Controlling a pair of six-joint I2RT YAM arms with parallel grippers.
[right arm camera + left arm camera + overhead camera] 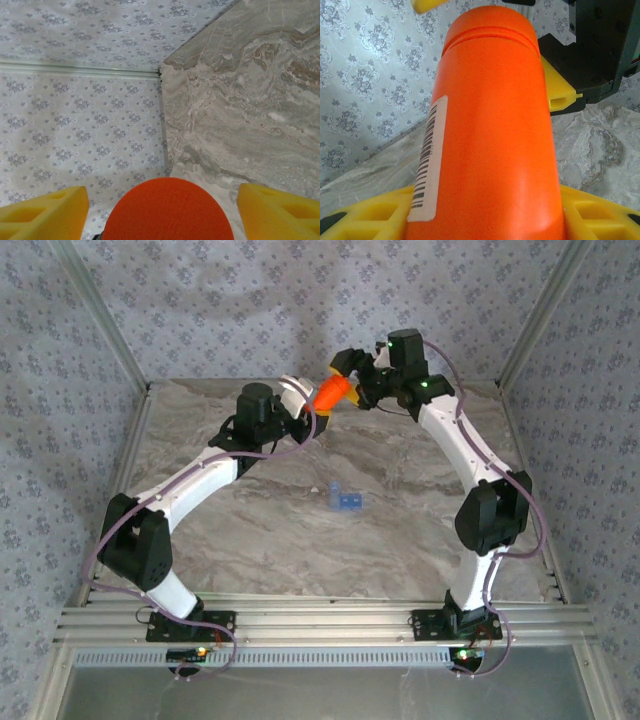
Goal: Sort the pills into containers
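My left gripper (318,400) is shut on the orange bottle (333,392), holding it in the air above the back of the table. In the left wrist view the bottle (490,125), with its barcode label, sits between the yellow fingers (365,220). My right gripper (352,380) is at the bottle's cap end. It stands open, with a yellow finger (42,212) on each side of the cap (167,210) and a gap on both sides. The blue pill box (344,500) lies on the marble tabletop at mid-table. The pills are hidden.
The marble table (400,530) is walled by patterned panels at the back and sides. Aluminium rails (320,625) run along the near edge by the arm bases. The back edge, where wall meets table (162,75), is behind the bottle.
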